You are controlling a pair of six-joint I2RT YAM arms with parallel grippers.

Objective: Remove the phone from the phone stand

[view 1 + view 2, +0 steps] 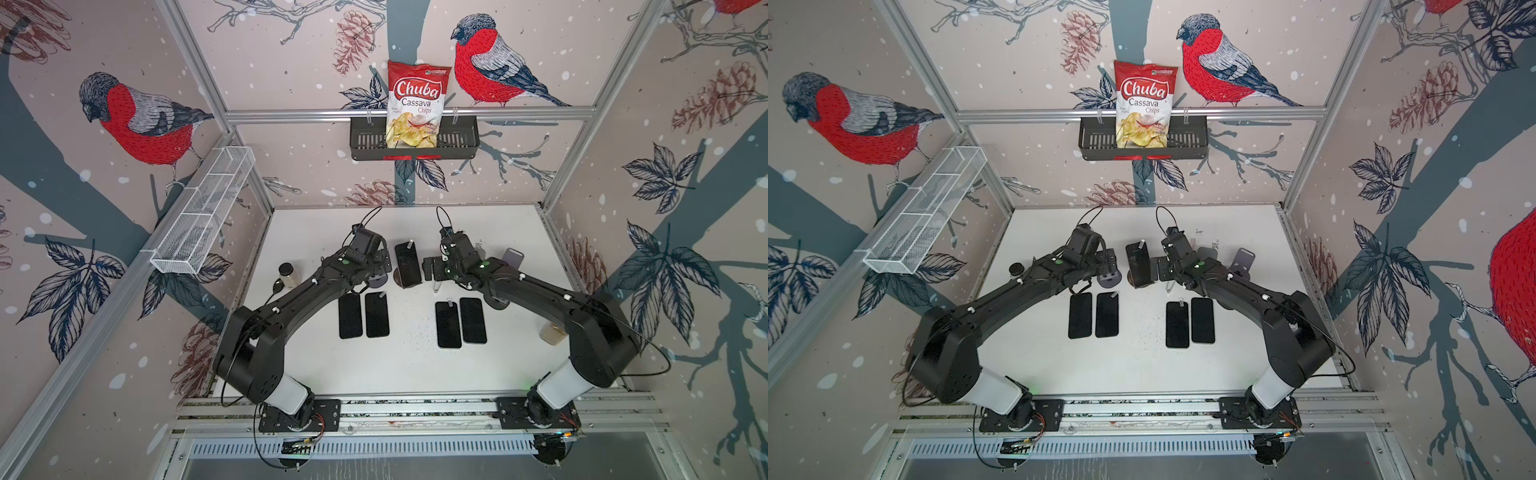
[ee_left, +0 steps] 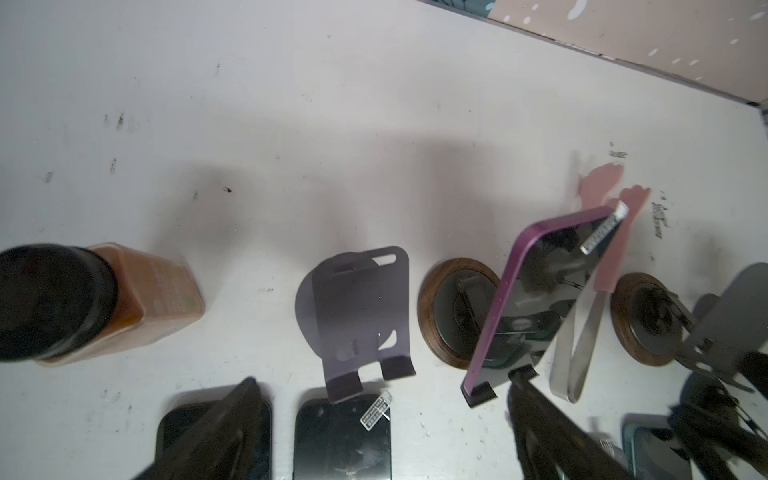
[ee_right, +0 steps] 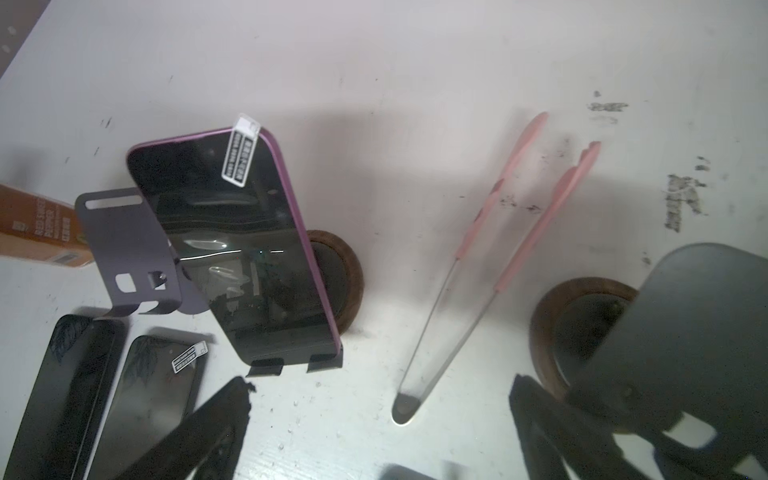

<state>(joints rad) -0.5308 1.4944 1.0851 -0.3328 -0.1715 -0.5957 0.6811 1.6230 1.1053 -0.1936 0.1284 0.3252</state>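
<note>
The phone (image 3: 241, 249) is seen propped on the phone stand (image 3: 351, 278), flanked by the left gripper (image 2: 380, 377) and right gripper (image 3: 380, 380) (both splayed wide, nothing grasped).

Lab cell: aluminium frame (image 1: 409, 114), wallpapered panels (image 1: 291, 62)

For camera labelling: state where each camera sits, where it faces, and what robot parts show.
Both top views: high above the table, facing down toward the back wall; both arms whole.
Left wrist: on left arm, facing down at the empty stand; left end effector shows.
Right wrist: on right arm, facing down at the tongs; right end effector shows.
Shared: both wrist views show the phone.
</note>
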